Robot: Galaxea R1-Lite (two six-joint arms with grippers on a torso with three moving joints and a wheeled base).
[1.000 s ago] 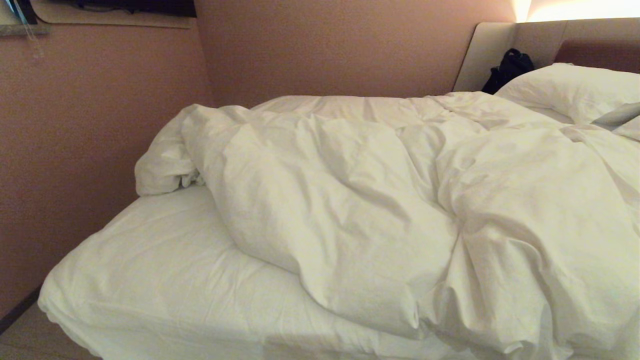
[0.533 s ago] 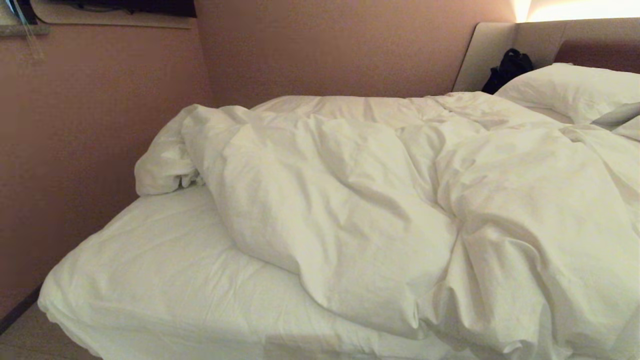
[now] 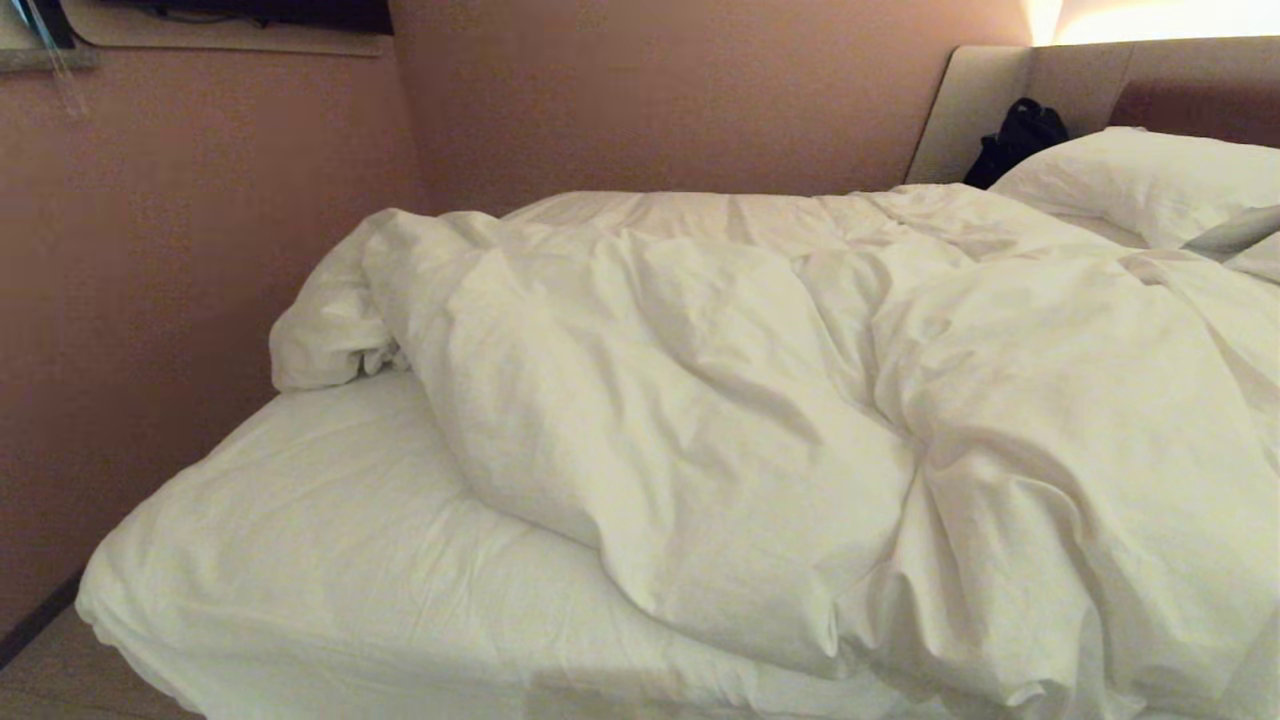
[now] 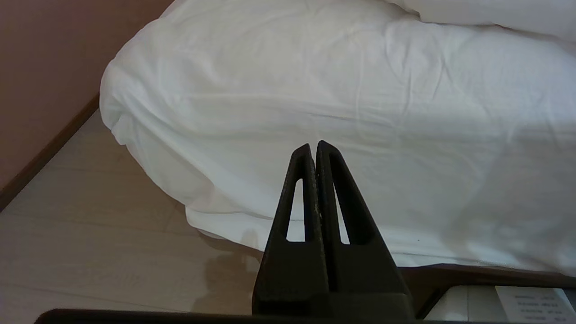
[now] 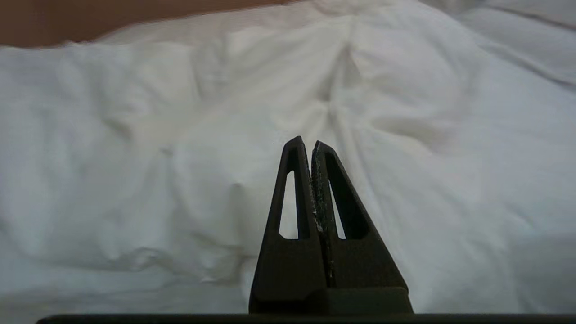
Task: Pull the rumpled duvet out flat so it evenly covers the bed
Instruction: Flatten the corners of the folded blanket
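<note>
The puffy white duvet lies rumpled and bunched over the middle and right of the bed, leaving the sheeted foot corner bare. One duvet corner is balled up by the wall. My right gripper is shut and empty, hovering in front of the duvet's folds. My left gripper is shut and empty, held low beside the mattress's sheeted corner. Neither gripper shows in the head view.
A pink wall runs close along the bed's far side. A white pillow and a black bag sit at the padded headboard. Pale floor lies beside the bed's foot corner.
</note>
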